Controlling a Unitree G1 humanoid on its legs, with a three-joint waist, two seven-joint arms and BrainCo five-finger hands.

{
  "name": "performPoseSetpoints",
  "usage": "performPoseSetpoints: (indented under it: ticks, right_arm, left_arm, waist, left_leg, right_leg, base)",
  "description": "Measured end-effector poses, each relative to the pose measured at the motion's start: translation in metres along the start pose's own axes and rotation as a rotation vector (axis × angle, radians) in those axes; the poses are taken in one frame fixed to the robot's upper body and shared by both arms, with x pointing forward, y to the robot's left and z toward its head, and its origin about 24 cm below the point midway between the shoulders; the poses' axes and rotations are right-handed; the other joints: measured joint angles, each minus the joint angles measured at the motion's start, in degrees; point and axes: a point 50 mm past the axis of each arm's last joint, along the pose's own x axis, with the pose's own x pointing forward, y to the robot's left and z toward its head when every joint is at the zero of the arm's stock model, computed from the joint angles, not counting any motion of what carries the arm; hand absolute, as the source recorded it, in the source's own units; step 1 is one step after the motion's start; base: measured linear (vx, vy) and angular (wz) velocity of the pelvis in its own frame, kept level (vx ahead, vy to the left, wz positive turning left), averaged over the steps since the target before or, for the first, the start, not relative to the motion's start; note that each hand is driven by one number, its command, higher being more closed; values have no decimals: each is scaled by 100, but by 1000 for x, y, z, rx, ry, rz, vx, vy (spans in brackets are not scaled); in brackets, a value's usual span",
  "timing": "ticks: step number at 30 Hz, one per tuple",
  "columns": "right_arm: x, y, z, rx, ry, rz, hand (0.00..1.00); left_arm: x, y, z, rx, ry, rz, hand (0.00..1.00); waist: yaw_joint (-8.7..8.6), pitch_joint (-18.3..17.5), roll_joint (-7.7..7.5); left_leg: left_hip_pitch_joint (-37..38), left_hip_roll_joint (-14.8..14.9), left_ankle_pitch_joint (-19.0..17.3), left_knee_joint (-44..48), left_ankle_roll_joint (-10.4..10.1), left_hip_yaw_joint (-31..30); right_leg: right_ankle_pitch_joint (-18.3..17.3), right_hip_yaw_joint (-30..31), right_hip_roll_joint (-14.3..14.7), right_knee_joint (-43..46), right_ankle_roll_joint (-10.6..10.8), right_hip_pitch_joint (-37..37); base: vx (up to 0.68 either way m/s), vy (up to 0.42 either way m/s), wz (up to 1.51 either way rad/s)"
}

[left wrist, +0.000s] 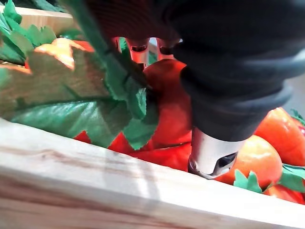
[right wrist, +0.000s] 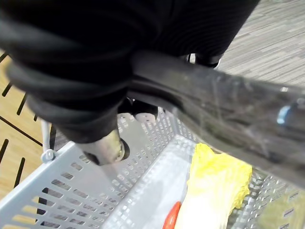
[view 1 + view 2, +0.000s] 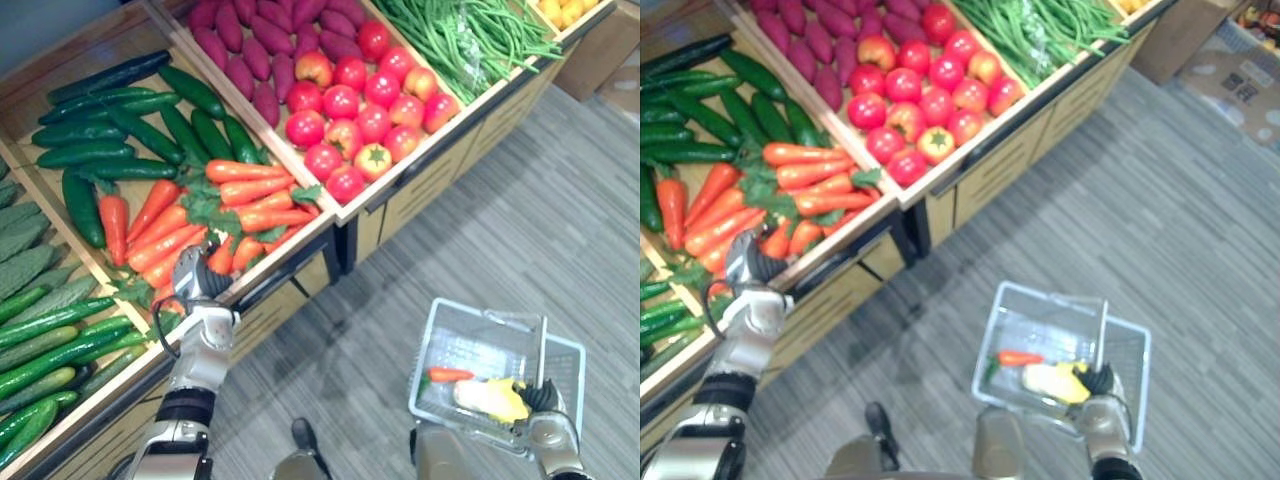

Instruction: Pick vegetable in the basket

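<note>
Grey basket (image 3: 480, 335) (one carrot (image 3: 448, 375) inside)

My left hand (image 3: 197, 283) sat buried among carrots (image 3: 250, 190) and leaves (image 1: 71, 105), its grip hidden from me. The green beans (image 3: 455, 40) ran off the far edge, and a green scrap (image 3: 424, 382) in the basket (image 3: 470, 335) was too small to name.

Bright, even light throughout, with soft, faint shadows.

One basket (image 3: 440, 330), lower right, holds one carrot (image 3: 450, 375) and one yellow vegetable (image 3: 490, 398). Upper-centre tomatoes (image 3: 340, 100) number about seventeen.
</note>
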Motion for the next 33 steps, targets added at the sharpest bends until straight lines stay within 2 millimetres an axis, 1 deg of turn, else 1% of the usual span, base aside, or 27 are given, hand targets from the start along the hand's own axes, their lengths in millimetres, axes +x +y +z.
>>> performPoseSetpoints:
  ticks: [4,8,11,15,17,20,24,29,30,33]
  right_arm:
    - [-1,2,-1,6,5,4,100]
    - [-3,7,-2,18,11,11,100]
    - [-4,8,-2,24,13,13,100]
    - [-6,12,-2,33,17,23,100]
    - [-7,13,-3,34,20,26,100]
    - [-8,12,-5,35,18,23,100]
    - [-9,11,-5,35,15,21,100]
    - [-10,12,-6,35,17,21,100]
    - [-10,12,-6,35,16,21,100]
    - [-10,12,-6,34,16,21,100]
  left_arm:
    - [-14,1,5,-88,-6,28,100]
    - [-25,1,12,-187,-7,42,100]
    - [-33,0,15,-220,-9,42,100]
    - [-45,-2,21,-275,-7,49,100]
    - [-46,-1,24,-292,-9,55,100]
    - [-48,1,29,-315,-20,69,100]
    - [-48,1,28,-316,-17,71,100]
    - [-45,6,23,-303,8,94,100]
    - [-44,6,22,-300,13,98,0]
    - [-40,11,18,-284,37,128,0]
  waist:
    - [-6,0,0]
    - [75,-4,7]
    - [79,-7,11]
    - [129,-8,9]
    - [156,-9,9]
    - [242,-11,12]
    - [241,-18,9]
    - [262,-42,6]
    - [271,-46,5]
    - [306,-69,10]
  left_leg:
    - [10,-3,-1,3,-1,-45]
    - [11,7,-1,19,0,-70]
    - [12,13,-2,29,-1,-125]
    - [10,19,-3,19,-4,-144]
    - [10,35,-3,23,-4,-147]
    - [-6,60,2,42,-6,-146]
    - [-26,55,5,54,-7,-141]
    - [-73,55,6,83,-7,-148]
    - [-73,55,6,86,-7,-148]
    - [-76,56,7,86,-5,-148]
  right_leg:
    - [0,-57,-14,11,0,43]
    - [0,-67,-12,53,0,45]
    - [-1,-55,-5,118,0,47]
    - [0,-22,7,125,1,39]
    - [0,-9,26,125,1,38]
    - [7,37,61,125,12,10]
    - [17,66,60,126,27,-14]
    - [20,76,58,126,27,-46]
    - [21,83,58,126,27,-47]
    - [55,93,62,123,-5,-58]
  base:
    - [-18,-8,6]
    - [-25,-8,2]
    - [-46,-8,6]
    - [-66,-13,0]
    - [-48,-19,-4]
    - [-52,-28,-5]
    - [-16,-7,-2]
    - [0,0,0]
    - [0,0,0]
    - [0,0,0]
